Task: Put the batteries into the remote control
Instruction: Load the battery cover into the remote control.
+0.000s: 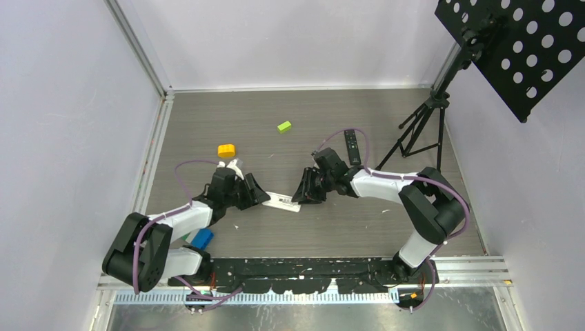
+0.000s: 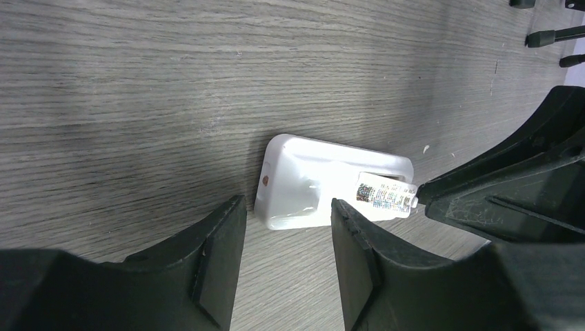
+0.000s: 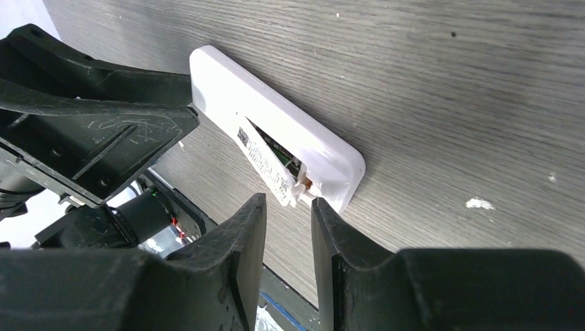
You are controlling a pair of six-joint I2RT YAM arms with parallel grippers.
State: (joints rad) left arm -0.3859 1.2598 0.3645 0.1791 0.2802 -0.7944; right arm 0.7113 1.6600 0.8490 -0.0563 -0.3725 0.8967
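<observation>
Two pincers flank the white remote [image 1: 283, 201] at the middle of the desk [image 1: 331, 234]. My left pincer [image 1: 264, 196] sits at its 9 o'clock end, jaws half apart astride it; I cannot tell whether they pinch it. My right pincer [image 1: 299, 196] is at 3 o'clock, narrowly parted and holding nothing. The battery [image 3: 265, 162] cover lies slantwise over the remote's open compartment, just off the right fingertips [image 3: 248, 221]. Around it are a black remote [image 1: 352, 146] at 1 o'clock, a green block [image 1: 284, 126] at 12, an orange piece [image 1: 226, 149] at 10 and a tripod [image 1: 434, 105] at 2.

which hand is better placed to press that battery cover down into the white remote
The right hand: it sits just off the battery cover's raised end; the left hand is at the remote's other end.
</observation>
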